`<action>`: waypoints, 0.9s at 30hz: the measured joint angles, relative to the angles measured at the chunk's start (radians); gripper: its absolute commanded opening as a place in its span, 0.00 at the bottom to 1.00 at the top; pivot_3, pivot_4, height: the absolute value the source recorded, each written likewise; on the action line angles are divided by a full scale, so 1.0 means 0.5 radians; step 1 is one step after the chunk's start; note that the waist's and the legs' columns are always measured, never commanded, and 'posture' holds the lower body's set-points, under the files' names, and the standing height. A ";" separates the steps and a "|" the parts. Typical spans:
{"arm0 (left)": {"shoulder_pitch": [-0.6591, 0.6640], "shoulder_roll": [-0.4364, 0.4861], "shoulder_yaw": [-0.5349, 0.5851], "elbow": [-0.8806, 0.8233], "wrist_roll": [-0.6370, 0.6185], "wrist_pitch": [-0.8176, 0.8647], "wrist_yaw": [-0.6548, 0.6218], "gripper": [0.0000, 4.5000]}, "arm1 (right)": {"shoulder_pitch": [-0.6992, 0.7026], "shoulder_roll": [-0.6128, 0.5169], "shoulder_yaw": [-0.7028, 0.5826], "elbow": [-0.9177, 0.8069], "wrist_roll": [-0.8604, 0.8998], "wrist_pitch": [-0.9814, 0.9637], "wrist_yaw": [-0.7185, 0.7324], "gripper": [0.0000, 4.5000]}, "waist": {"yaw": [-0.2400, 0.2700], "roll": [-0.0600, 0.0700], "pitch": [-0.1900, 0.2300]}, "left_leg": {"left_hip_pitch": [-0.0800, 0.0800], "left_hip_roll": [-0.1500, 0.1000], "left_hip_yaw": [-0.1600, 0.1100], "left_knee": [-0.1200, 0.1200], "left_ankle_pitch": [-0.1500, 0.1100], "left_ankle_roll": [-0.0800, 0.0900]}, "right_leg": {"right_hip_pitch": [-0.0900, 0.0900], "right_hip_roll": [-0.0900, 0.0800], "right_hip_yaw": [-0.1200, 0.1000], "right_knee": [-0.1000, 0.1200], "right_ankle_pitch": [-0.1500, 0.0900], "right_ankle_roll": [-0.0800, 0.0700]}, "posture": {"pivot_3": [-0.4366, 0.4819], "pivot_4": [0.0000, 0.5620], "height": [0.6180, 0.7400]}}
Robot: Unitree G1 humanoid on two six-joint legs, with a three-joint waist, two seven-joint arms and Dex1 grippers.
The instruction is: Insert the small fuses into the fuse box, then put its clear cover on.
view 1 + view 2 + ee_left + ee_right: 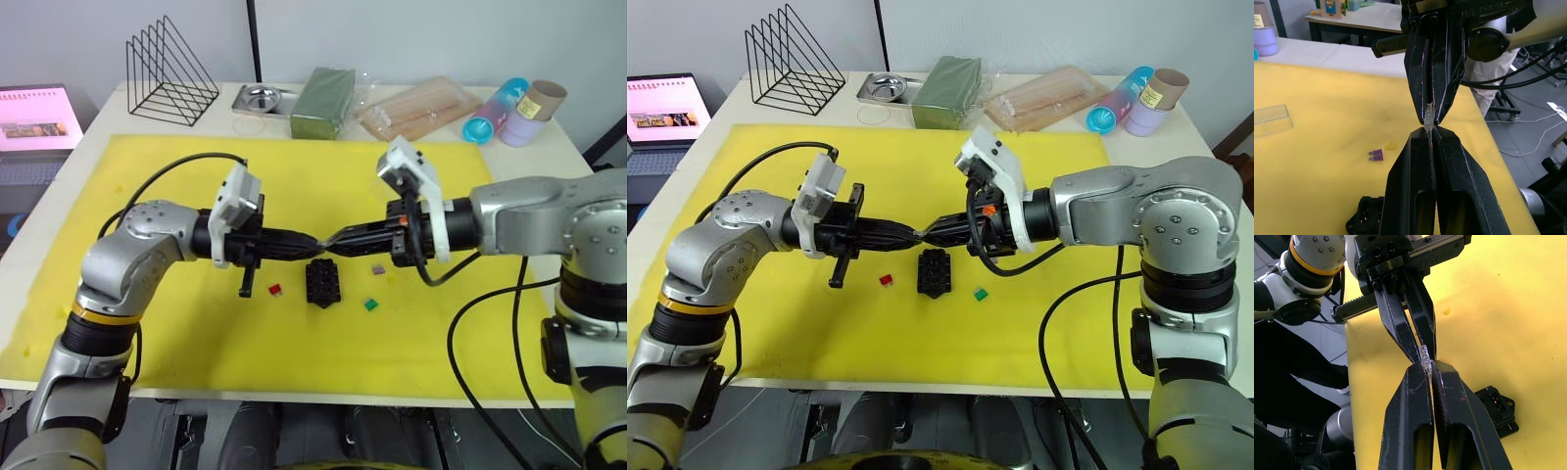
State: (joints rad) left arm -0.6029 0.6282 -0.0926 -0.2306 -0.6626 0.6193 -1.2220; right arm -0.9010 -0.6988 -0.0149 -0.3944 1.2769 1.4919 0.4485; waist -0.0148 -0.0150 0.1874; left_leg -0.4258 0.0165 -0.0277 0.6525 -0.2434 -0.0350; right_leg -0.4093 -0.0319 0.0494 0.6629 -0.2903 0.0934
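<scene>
The left tool (312, 242) and right tool (331, 241) meet tip to tip above the yellow mat (147, 186), both clenched on one small grey fuse (1429, 116) held between them, just above the box (323, 282). The box lies on the mat at 6 o'clock from the tips. The red fuse (275, 290) sits at 9 o'clock of the box, the purple fuse (378, 268) at 2 o'clock, the green fuse (371, 305) at 4 o'clock. The cover (1271, 119) lies on the mat, apart from the rest.

The risk is in the handover. The fuse is tiny and each tool seems to pinch only an end; if one lets go before the other has a firm hold, or they pull unevenly, the fuse could twist, tilt or drop onto the mat. A skewed fuse would likely miss its slot.

From the head views the fuse is hidden between the fingertips. Which way its blades point cannot be told, nor whether any slot in the box is filled.
</scene>
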 measured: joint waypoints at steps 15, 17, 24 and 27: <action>0.157 0.345 -0.181 0.209 0.497 -0.381 -0.154 0.87 | 0.305 -0.206 0.549 -0.261 -0.743 -0.702 0.541 0.00 | -0.008 0.001 0.000 | 0.001 0.000 0.002 -0.002 0.000 0.000 | -0.003 0.005 0.001 0.000 -0.001 -0.001 | 0.48 0.27 1.00; 0.203 0.330 -0.242 0.258 0.607 -0.522 -0.165 0.98 | 0.392 -0.207 0.666 -0.255 -0.916 -0.896 0.659 0.00 | 0.006 0.000 0.000 | 0.000 0.000 0.002 0.001 0.000 0.000 | -0.002 0.004 0.001 0.001 0.000 -0.001 | 0.48 0.27 1.00; 0.219 0.213 -0.261 0.298 0.743 -0.687 -0.117 0.98 | 0.531 -0.211 0.789 -0.188 -1.257 -1.228 0.883 0.00 | 0.004 0.000 0.001 | -0.001 0.000 0.001 0.007 0.000 0.000 | 0.000 0.004 0.001 0.002 0.000 0.000 | 0.48 0.27 1.00; 0.218 0.160 -0.262 0.294 0.745 -0.683 -0.092 0.98 | 0.558 -0.210 0.785 -0.156 -1.328 -1.293 0.924 0.00 | 0.003 0.000 0.001 | 0.000 0.000 0.000 0.007 0.000 0.000 | 0.000 0.004 0.001 0.004 0.000 0.000 | 0.48 0.27 1.00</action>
State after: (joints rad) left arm -0.4937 0.7081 -0.2235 -0.0834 -0.2904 0.2777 -1.2679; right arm -0.6222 -0.8037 0.3776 -0.4722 0.6127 0.8452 0.9104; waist -0.0132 -0.0152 0.1878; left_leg -0.4260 0.0166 -0.0275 0.6561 -0.2435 -0.0350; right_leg -0.4092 -0.0300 0.0498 0.6647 -0.2904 0.0932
